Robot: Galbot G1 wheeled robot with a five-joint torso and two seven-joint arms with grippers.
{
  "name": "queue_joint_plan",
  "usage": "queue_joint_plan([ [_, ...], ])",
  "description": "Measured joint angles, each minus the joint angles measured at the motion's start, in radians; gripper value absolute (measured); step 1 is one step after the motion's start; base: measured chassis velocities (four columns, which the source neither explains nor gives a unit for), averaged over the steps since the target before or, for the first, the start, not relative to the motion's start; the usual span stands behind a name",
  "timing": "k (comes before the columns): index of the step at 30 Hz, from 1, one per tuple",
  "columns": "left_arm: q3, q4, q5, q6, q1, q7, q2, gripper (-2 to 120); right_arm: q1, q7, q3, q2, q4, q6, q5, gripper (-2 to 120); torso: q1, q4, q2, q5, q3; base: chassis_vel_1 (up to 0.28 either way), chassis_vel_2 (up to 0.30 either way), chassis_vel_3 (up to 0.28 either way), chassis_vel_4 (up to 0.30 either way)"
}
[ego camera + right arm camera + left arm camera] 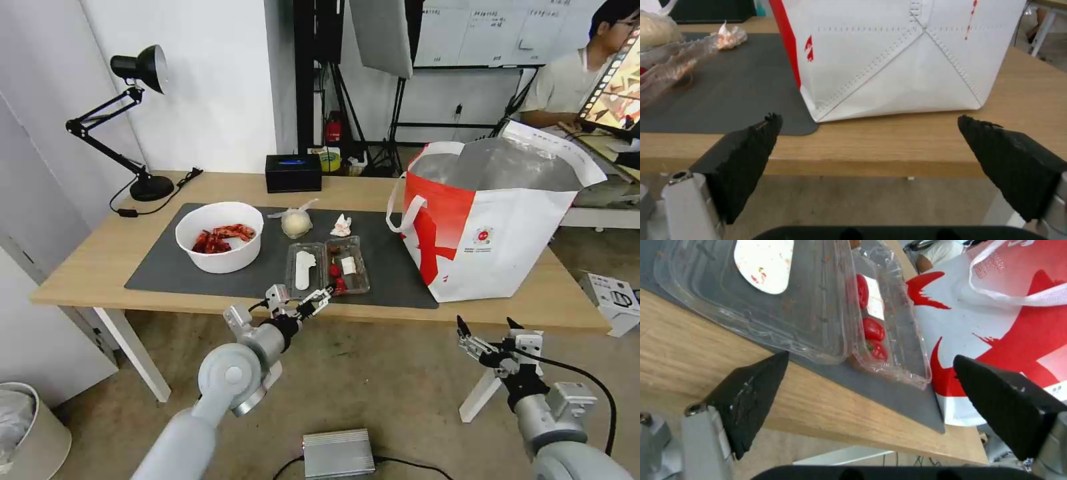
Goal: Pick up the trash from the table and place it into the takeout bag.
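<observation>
On the table [100, 267] lies a dark grey mat [167, 267] with the trash. A white bowl of red scraps [219, 237] sits at the mat's left. Behind the middle are a knotted clear bag around a pale ball [296, 222] and a crumpled tissue [341, 227]. An opened clear clamshell tray [327, 267] with red scraps lies at the mat's front edge. My left gripper [300, 297] hovers open just in front of the tray [818, 306], just above table height. The takeout bag [493, 213] stands open at the right. My right gripper [486, 325] is open, low in front of the bag [898, 60].
A black tissue box [293, 173] and a black desk lamp [133, 120] with its cable stand at the table's back. On the floor are a grey metal box [338, 453], a white bin [27, 427] at left and a white box [613, 300] at right.
</observation>
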Motion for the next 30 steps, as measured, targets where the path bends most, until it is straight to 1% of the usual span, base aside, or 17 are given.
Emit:
queue_joint_plan([
  [16,0.004,0.011,0.041,-0.054,-0.003,0.068,0.004,100,-0.001,-0.004,-0.004,0.005,-0.004,0.004,-0.017,100,0.000,-0.0002,0.000,0.0000,0.000,0.000,0.000,0.000,0.000],
  [19,0.009,0.018,0.067,-0.077,-0.008,0.095,0.004,100,-0.002,-0.006,-0.006,0.007,-0.004,0.005,-0.017,100,0.000,-0.0002,0.000,0.0000,0.000,0.000,0.000,0.000,0.000],
  [20,0.009,0.018,0.067,-0.077,-0.008,0.095,0.004,100,-0.002,-0.006,-0.006,0.007,-0.004,0.005,-0.017,100,0.000,-0.0002,0.000,0.0000,0.000,0.000,0.000,0.000,0.000],
  [25,0.021,0.022,0.113,-0.110,-0.013,0.146,0.008,100,-0.005,-0.012,-0.006,0.011,-0.005,0.010,-0.018,100,0.000,-0.0002,0.000,0.0000,0.000,0.000,0.000,0.000,0.000],
  [26,0.021,0.022,0.113,-0.110,-0.013,0.146,0.008,100,-0.005,-0.012,-0.006,0.011,-0.005,0.010,-0.018,100,0.000,-0.0002,0.000,0.0000,0.000,0.000,0.000,0.000,0.000],
  [28,0.030,0.031,0.143,-0.131,-0.016,0.180,0.008,100,-0.006,-0.014,-0.006,0.013,-0.006,0.012,-0.018,100,0.000,-0.0002,0.000,0.0000,0.000,0.000,0.000,0.000,0.000],
  [30,0.034,0.035,0.150,-0.137,-0.018,0.190,0.008,100,-0.006,-0.014,-0.006,0.013,-0.006,0.013,-0.018,100,0.000,-0.0002,0.000,0.0000,0.000,0.000,0.000,0.000,0.000],
])
